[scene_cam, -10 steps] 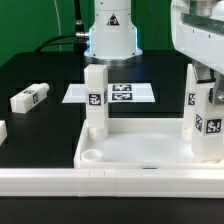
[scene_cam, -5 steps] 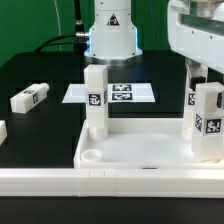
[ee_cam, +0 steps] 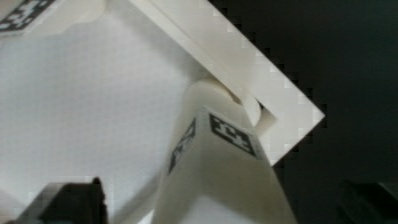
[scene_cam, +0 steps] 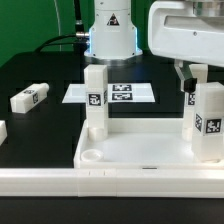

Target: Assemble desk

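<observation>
Green backdrop and a black counter fill your exterior view, with the arm's white base at the counter's far edge. You have the white plastic rectangular tray-like tabletop lying toward the near edge, rim up. Two white blocky square-section legs stand upright in its far corners, each showing black-and-white tags: the first upright leg on the exterior view's left and the second upright leg on the exterior view's right. A round corner socket sits in the tabletop's near corner on the exterior view's left. The two-finger gripper hangs at the top of the second upright leg, with one dark finger just beside the leg's face on the exterior view's left. A loose white leg lies flat near the counter's edge on the exterior view's left. The marker board lies toward the far edge, behind the first upright leg. A long low white rail runs along the near edge, in front of the tabletop.

Your wrist view looks down the second upright leg, which is seated in a corner of the tabletop, with black counter beyond the rim. One dark fingertip stands clear of the leg, with bare tabletop between them. The other side is a dark blur you cannot read. The jaws look spread wider than the leg, pinching nothing.
</observation>
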`<action>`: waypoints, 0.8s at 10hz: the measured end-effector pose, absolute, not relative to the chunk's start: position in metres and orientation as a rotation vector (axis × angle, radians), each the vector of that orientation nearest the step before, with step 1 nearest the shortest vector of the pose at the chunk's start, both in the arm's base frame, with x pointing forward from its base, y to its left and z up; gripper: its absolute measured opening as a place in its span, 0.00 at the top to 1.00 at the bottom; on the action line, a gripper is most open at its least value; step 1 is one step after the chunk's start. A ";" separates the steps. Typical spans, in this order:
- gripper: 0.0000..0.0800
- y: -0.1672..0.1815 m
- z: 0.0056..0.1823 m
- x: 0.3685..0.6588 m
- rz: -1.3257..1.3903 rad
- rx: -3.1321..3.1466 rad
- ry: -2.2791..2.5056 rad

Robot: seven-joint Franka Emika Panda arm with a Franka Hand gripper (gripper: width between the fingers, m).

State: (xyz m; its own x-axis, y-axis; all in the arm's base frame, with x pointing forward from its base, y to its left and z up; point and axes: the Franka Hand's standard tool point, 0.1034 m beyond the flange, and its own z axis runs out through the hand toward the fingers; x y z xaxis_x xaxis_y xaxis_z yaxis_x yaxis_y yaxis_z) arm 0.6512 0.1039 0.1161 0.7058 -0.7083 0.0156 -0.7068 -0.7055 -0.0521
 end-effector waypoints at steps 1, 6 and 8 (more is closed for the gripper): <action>0.19 0.105 0.116 0.651 -0.055 -2.897 1.103; 0.19 0.106 0.117 0.651 -0.070 -3.079 0.455; 0.19 0.105 0.117 0.652 -0.076 -3.114 0.223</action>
State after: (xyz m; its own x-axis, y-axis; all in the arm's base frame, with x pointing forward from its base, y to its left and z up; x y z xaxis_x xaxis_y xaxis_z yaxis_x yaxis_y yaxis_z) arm 0.6518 0.1053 0.1174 0.9886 -0.1428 0.0472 -0.1419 -0.9896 -0.0217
